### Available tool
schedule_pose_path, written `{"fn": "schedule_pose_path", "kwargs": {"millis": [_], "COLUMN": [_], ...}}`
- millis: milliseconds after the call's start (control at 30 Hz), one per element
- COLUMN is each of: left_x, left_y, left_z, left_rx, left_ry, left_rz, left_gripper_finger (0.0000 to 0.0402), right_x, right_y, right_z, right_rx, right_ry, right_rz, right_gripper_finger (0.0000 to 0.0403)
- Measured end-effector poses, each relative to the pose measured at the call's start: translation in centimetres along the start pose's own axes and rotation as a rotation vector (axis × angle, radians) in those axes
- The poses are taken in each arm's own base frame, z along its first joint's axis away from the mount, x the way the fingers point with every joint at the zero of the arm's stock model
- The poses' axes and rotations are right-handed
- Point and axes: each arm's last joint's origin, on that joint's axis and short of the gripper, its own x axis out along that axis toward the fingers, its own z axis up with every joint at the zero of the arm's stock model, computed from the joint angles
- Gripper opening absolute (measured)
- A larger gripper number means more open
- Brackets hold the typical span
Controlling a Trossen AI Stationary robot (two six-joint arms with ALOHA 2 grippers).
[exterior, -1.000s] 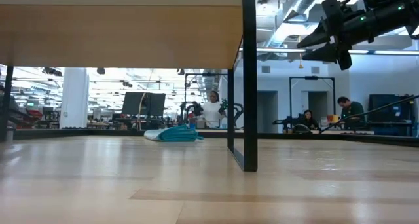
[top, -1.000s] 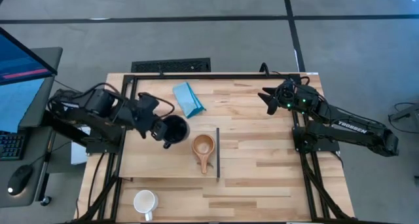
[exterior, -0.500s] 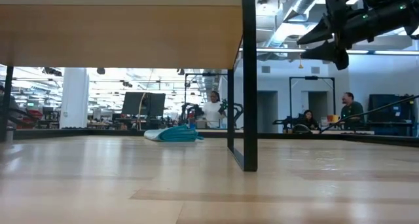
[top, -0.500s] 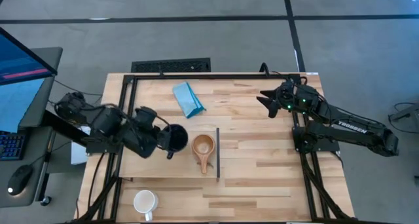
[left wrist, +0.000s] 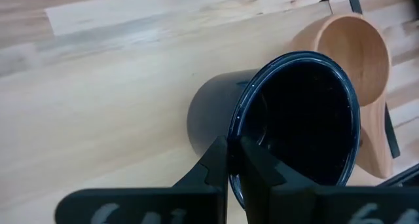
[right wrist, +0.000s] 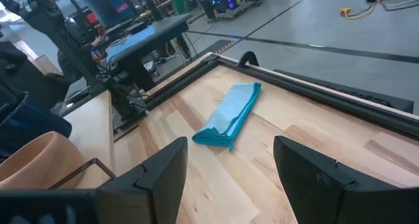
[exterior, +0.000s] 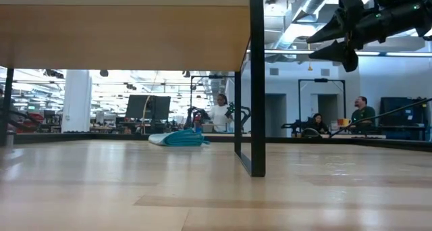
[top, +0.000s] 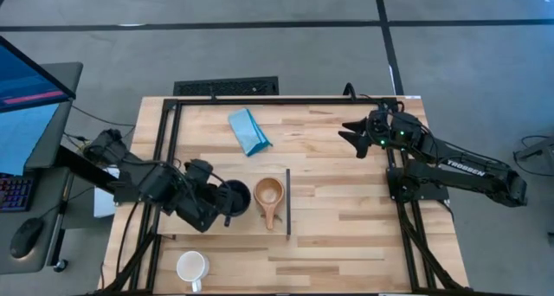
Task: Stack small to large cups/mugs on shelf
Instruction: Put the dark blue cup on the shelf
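Note:
The black mug (top: 236, 196) is over the pale wood shelf (top: 186, 227), just left of the tan wooden cup (top: 268, 193), which stands on the shelf with its stub handle toward the near edge. My left gripper (top: 222, 204) is shut on the mug, which also shows in the left wrist view (left wrist: 288, 119) beside the wooden cup (left wrist: 353, 54). The white mug (top: 191, 266) stands on the tabletop near the front edge, left. My right gripper (top: 350, 133) hangs open and empty above the far right of the table, and shows in the low view (exterior: 334, 45). My left gripper pinches the black mug's rim (left wrist: 234, 160) on the side away from the wooden cup, one finger (left wrist: 258, 175) inside the mug and one finger (left wrist: 213, 168) outside. The fingers come slanting down from the table's left. I cannot tell whether the mug's base rests on the shelf.
A folded blue cloth (top: 249, 130) lies at the far middle of the table. The shelf is a raised board with a dark strip (top: 288, 201) along its right edge and a black leg (exterior: 257, 89). A black frame rims the table. People stand in the room behind.
My left gripper has carried the black mug toward the table's near edge and a little to the right, from the shelf's far edge to a spot close beside the wooden cup. The wooden cup and the white mug have stayed where they were.

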Motion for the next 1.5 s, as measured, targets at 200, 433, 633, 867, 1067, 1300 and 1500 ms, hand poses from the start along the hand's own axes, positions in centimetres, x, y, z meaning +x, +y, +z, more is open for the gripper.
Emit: {"fn": "schedule_pose_path", "kwargs": {"millis": [200, 433, 633, 867, 1067, 1300, 1500], "left_x": [1.1, 1.5, 1.4, 1.5, 1.6, 1.6, 2.4], "left_y": [0.6, 1.4, 1.4, 1.4, 1.3, 1.3, 1.9], "left_z": [-1.3, -2.4, -2.6, -2.5, -2.3, -2.2, -2.4], "left_rx": [-0.058, -0.074, -0.081, -0.078, -0.079, -0.068, -0.08], "left_ry": [-0.015, -0.044, -0.022, -0.019, -0.019, -0.016, -0.031], "left_rz": [0.041, 0.048, 0.056, 0.06, 0.065, 0.069, 0.09], "left_gripper_finger": [0.0002, 0.0002, 0.0002, 0.0002, 0.0002, 0.0002, 0.0002], "right_x": [0.0, 0.0, 0.0, 0.0, 0.0, 0.0, 0.0], "right_y": [0.1, 0.1, 0.1, 0.1, 0.1, 0.1, 0.2], "right_z": [0.0, 0.0, 0.0, 0.0, 0.0, 0.0, -0.1], "right_rx": [-0.002, -0.019, -0.019, -0.019, -0.019, -0.019, -0.019], "right_ry": [0.011, 0.016, 0.016, 0.016, 0.016, 0.016, 0.018], "right_rz": [0.031, 0.046, 0.046, 0.046, 0.046, 0.046, 0.053], "right_gripper_finger": [0.0249, 0.0249, 0.0249, 0.0249, 0.0249, 0.0249, 0.0249]}}
